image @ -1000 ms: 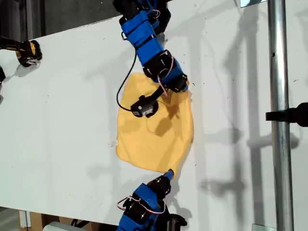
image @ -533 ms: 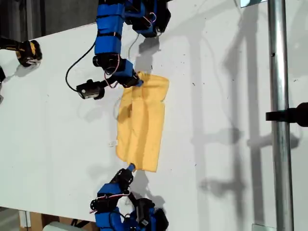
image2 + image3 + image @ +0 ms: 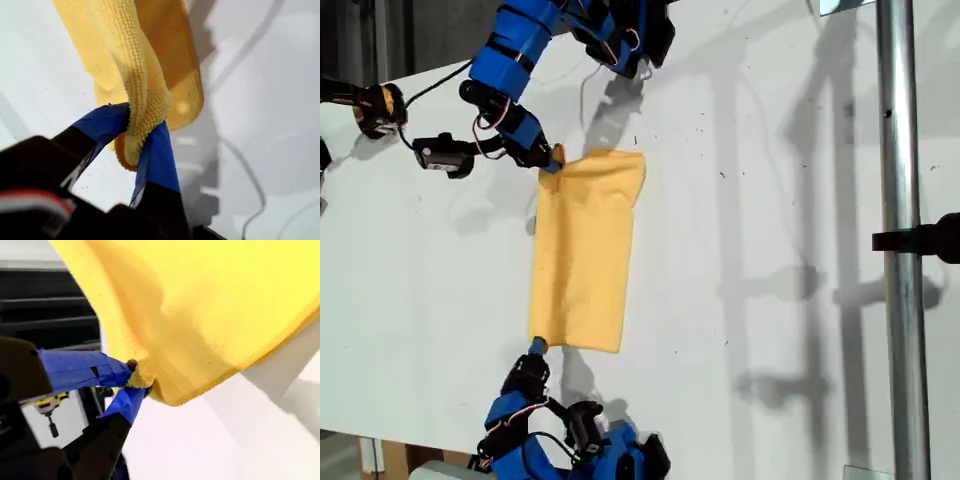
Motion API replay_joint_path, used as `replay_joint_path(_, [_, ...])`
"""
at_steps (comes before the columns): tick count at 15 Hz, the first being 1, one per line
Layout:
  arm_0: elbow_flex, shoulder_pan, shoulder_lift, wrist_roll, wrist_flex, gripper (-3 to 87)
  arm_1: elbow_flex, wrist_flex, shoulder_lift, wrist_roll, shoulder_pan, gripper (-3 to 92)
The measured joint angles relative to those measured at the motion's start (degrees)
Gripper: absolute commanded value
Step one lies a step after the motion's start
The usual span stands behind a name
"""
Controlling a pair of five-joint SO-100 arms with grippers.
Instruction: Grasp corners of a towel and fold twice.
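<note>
Towel (image 3: 582,250), folded to a long strip, stretched across mid-worktop (image 3: 770,200), clear of its edges. First gripper (image 3: 145,140) clamped on one corner (image 3: 142,127), second gripper (image 3: 132,377) on another. Steel pole (image 3: 900,240) and yellow-black clamp (image 3: 380,108) both well apart.

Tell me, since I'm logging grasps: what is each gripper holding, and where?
My first gripper and my second gripper each pinch the towel at a corner of its folded edge.
</note>
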State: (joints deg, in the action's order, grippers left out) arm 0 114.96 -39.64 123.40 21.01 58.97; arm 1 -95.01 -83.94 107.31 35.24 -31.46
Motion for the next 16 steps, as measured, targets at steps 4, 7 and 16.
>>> replay_joint_path(4, [-1.32,-0.79,0.97,-0.97,-2.99,-0.8,-0.62,1.93,8.00,-4.39,-7.47,-0.1])
replay_joint_path(7, [1.14,0.00,2.11,-0.09,-3.16,-0.8,-6.06,1.85,13.54,-4.22,-7.38,-0.1])
replay_joint_path(16, [18.54,9.32,3.78,12.48,-6.86,-0.7,-24.17,4.22,13.97,10.72,12.13,-0.1])
